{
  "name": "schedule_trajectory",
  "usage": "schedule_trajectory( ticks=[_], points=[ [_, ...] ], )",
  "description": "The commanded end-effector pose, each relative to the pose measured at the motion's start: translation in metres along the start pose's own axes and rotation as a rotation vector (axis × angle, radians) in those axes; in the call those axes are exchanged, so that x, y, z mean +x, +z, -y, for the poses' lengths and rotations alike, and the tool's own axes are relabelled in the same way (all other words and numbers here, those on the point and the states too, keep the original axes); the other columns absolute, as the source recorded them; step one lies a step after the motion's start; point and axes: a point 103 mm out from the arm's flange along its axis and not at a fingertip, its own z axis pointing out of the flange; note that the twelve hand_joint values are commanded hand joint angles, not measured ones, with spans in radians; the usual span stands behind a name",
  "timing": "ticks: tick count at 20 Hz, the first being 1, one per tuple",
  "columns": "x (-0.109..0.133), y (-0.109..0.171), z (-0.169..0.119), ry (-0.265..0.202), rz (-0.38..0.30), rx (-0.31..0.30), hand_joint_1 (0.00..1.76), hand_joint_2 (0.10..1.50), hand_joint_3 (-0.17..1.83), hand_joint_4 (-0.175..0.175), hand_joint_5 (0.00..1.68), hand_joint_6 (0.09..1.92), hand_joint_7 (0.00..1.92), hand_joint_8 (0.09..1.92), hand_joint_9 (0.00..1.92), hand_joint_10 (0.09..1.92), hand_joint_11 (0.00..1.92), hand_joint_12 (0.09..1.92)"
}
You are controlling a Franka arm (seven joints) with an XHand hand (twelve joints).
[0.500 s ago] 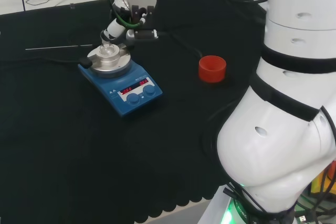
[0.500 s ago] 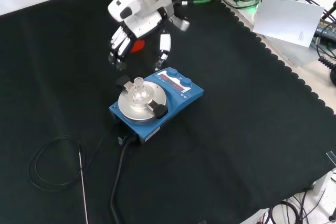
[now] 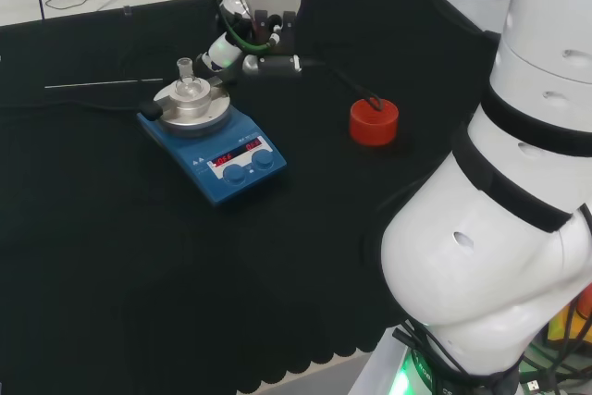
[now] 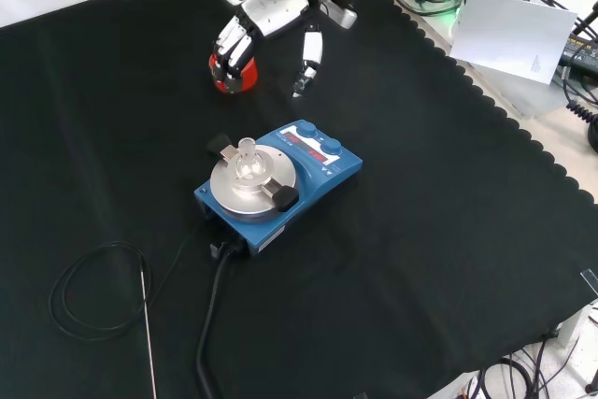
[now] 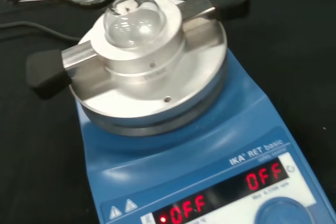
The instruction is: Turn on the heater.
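My robot hand hangs empty with relaxed, spread fingers above the black-clothed bench, near the red ribbed ring and apart from the blue heater. The heater, with a small clear glass flask on its round metal plate, is lit, but I judge that it is not yet switched on, so its front knobs remain for me to work.

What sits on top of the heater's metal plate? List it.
On the heater, a round metal block with two black-tipped handles lies on the plate, and a small clear glass flask sits in its middle. The flask's base is hidden inside the block.
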Motion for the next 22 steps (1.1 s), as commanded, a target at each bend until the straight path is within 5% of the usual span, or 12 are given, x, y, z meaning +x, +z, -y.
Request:
schedule_trajectory(
  ticks=[1,6,19,22],
  points=[
    [-0.007,0.008,0.052,0.021,0.017,-0.017,0.78,0.67,0.48,-0.037,0.40,0.36,0.34,0.75,0.58,0.69,0.37,1.35],
    [-0.013,0.026,0.079,0.042,0.036,0.066,0.84,0.69,0.51,-0.039,0.40,0.33,0.54,0.79,0.77,0.68,0.50,1.31],
    [-0.033,0.062,0.121,0.054,0.077,0.167,0.95,0.68,0.64,-0.043,0.42,0.31,0.85,0.86,1.09,0.68,0.70,1.23],
    [-0.032,0.067,0.124,0.050,0.112,0.200,1.00,0.69,0.65,-0.065,0.43,0.32,1.09,0.97,1.30,0.74,0.97,1.07]
  ],
)
